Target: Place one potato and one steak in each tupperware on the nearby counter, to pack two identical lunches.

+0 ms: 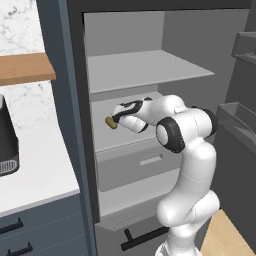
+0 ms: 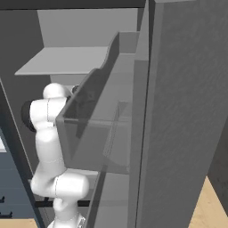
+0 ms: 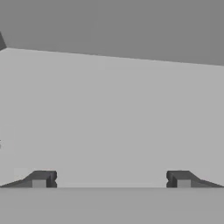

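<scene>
On the middle fridge shelf [image 1: 125, 137] a potato [image 1: 110, 123] lies just at the gripper [image 1: 116, 119], whose fingers [image 3: 41, 178] stand wide apart with nothing between them, not lined up to grasp it. The counter [image 1: 35, 175] waits leftward.

An open grey fridge [image 1: 150, 70] has a flat shelf [image 1: 145, 67] high up and a drawer [image 1: 135, 167] lower down. Far left, a wooden shelf [image 1: 25, 67] sits on the wall above a dark toaster [image 1: 7, 145].
</scene>
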